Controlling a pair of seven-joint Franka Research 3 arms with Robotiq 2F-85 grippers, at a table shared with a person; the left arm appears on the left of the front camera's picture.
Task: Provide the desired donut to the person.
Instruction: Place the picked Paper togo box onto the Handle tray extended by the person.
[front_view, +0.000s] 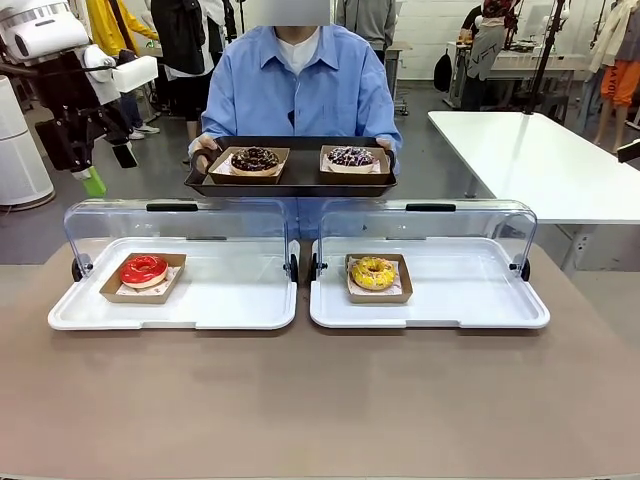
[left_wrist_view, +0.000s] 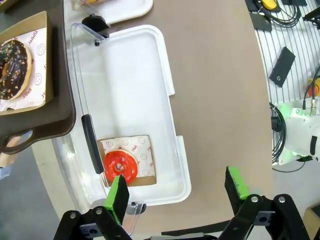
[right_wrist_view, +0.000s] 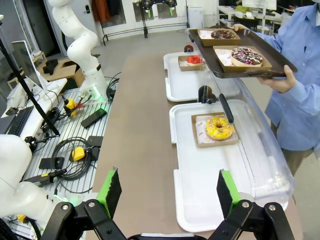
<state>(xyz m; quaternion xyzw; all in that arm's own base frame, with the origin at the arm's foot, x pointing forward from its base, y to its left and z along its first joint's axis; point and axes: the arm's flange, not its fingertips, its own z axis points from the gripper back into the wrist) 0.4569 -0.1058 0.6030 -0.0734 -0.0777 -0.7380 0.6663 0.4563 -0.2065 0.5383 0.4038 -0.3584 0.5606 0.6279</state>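
Note:
The person (front_view: 300, 90) in a light blue shirt stands across the table holding a dark tray (front_view: 290, 183) with a chocolate donut (front_view: 255, 159) and a sprinkled dark donut (front_view: 350, 157). A red donut (front_view: 143, 270) lies in a paper boat in the left white tray (front_view: 230, 300). A yellow donut (front_view: 373, 273) lies in the right white tray (front_view: 470, 295). My left gripper (front_view: 108, 168) hangs open, high at the far left, above the red donut (left_wrist_view: 120, 166). My right gripper (right_wrist_view: 168, 192) is open and well short of the yellow donut (right_wrist_view: 219, 128). Nothing shows which donut is desired.
Both clear lids (front_view: 180, 225) stand open along the trays' far edges. A white side table (front_view: 540, 160) sits at the back right. Cables and boxes (right_wrist_view: 75, 150) lie beside the table on my side. The brown tabletop (front_view: 320, 400) in front is bare.

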